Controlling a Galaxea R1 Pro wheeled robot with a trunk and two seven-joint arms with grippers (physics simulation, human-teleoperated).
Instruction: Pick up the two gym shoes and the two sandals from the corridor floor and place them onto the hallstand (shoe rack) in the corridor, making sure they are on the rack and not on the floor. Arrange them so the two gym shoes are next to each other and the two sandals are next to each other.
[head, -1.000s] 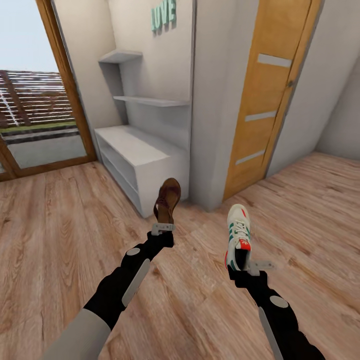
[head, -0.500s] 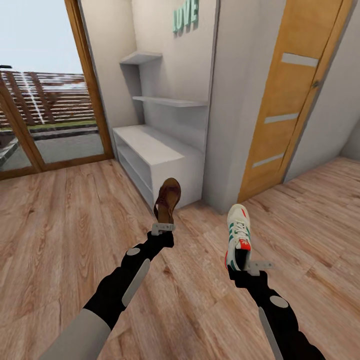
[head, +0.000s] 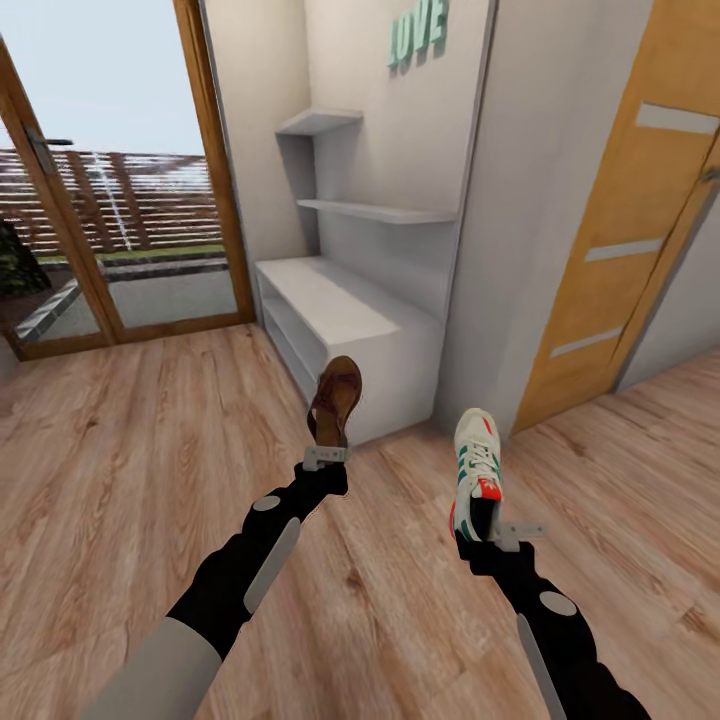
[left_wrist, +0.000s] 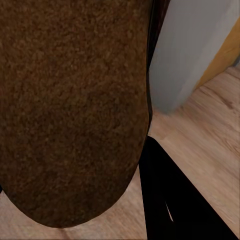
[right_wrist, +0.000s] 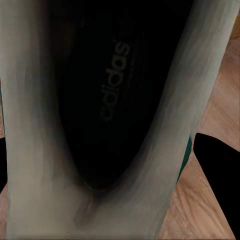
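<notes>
While I hold both arms out over the wood-plank floor (head: 120, 460), I count one sandal (head: 335, 400) and one gym shoe (head: 477, 470). My left gripper (head: 325, 457) pinches the sandal by its heel, so it stands toe-up beyond the fingertips; its tan insole (left_wrist: 70, 110) sits right against the left wrist camera. My right gripper (head: 490, 535) is clamped on the gym shoe's heel, toe pointing away from the fingers, and the dark shoe opening (right_wrist: 105, 100) faces the right wrist camera. Beyond the sandal stands one white hallstand (head: 345, 315), with two wall shelves (head: 375, 211) above it. One glass door (head: 110, 200) lies left, one wooden door (head: 630, 230) right.
</notes>
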